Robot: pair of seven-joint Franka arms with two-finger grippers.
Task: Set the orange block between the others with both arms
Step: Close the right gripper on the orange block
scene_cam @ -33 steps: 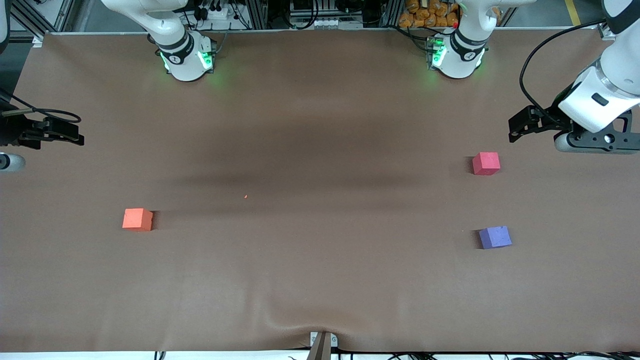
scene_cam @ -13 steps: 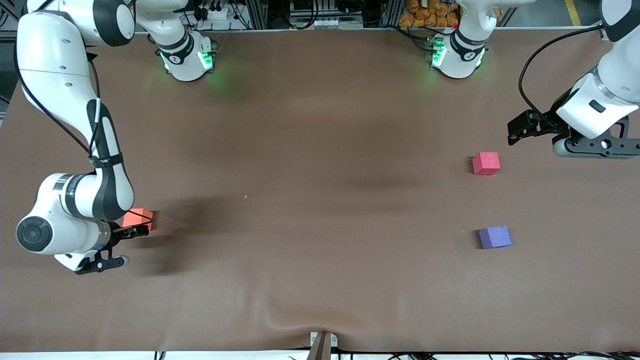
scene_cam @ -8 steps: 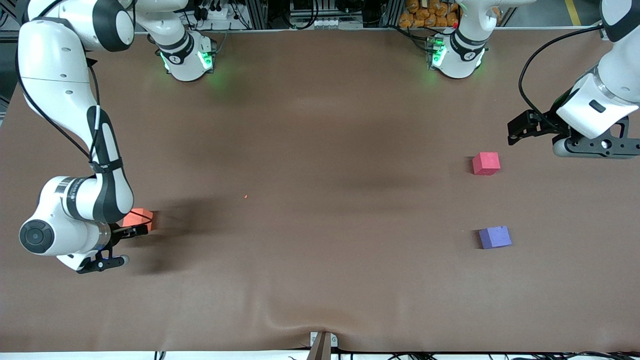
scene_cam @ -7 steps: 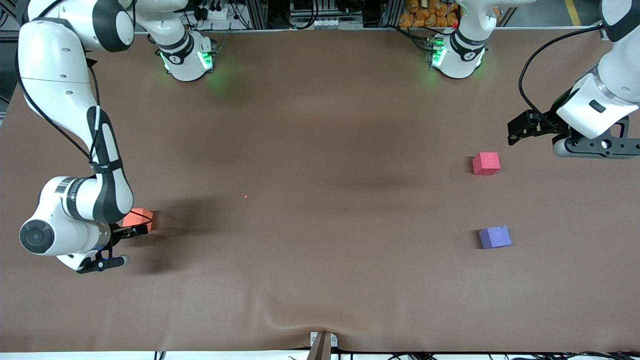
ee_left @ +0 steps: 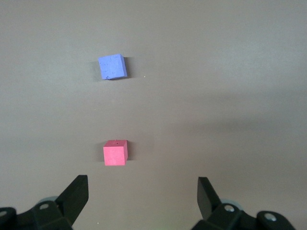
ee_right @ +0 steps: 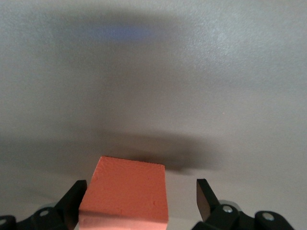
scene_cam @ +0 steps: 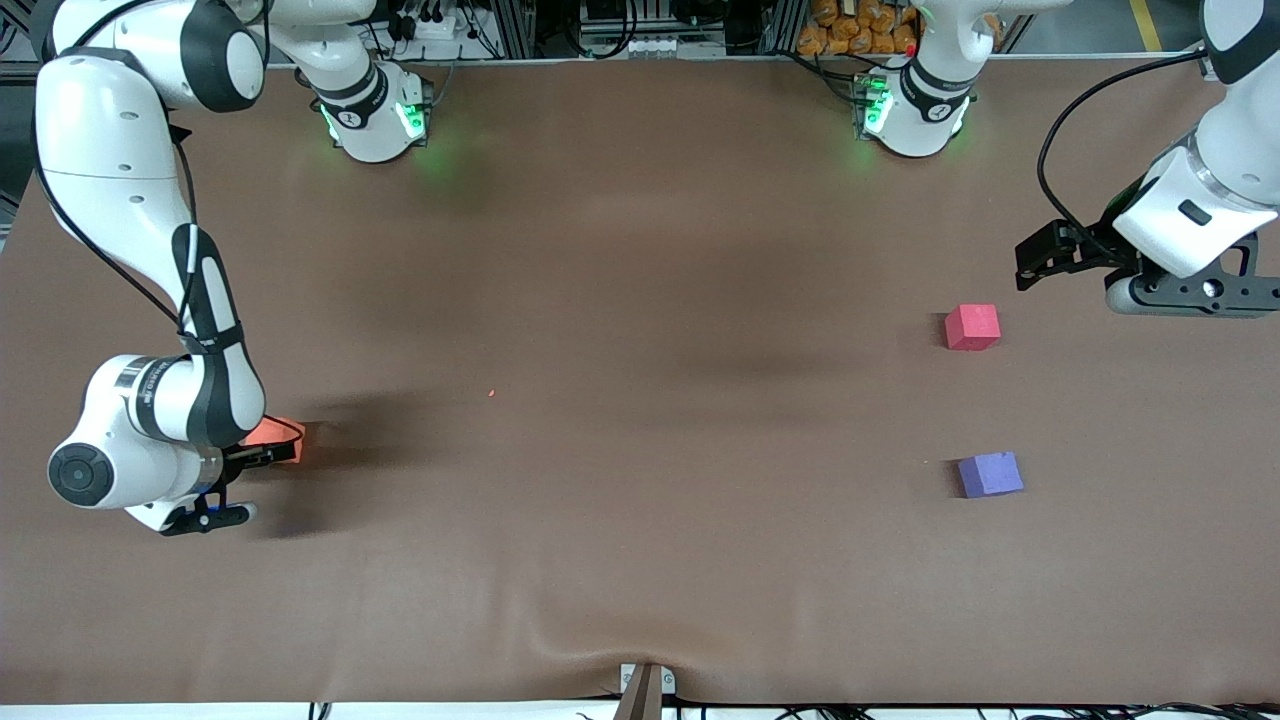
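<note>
the right hand (ee_right: 139,199) sat low around the small matte orange foam cube (scene_cam: 284,437), fingers spread and not yet closed on it, the cube nearer one finger, probably so a grip could follow. that cube lay toward the right arm's end of the brown cloth-covered worktop (scene_cam: 640,300). the pinkish-red foam cube (scene_cam: 972,326) and the purple foam cube (scene_cam: 990,474) lay apart toward the left arm's end, the purple at six o'clock of the red, the gap between them unfilled. the left hand (ee_left: 142,196) waited open above the worktop near the red one. metal framing and cables lined the twelve o'clock edge.
</note>
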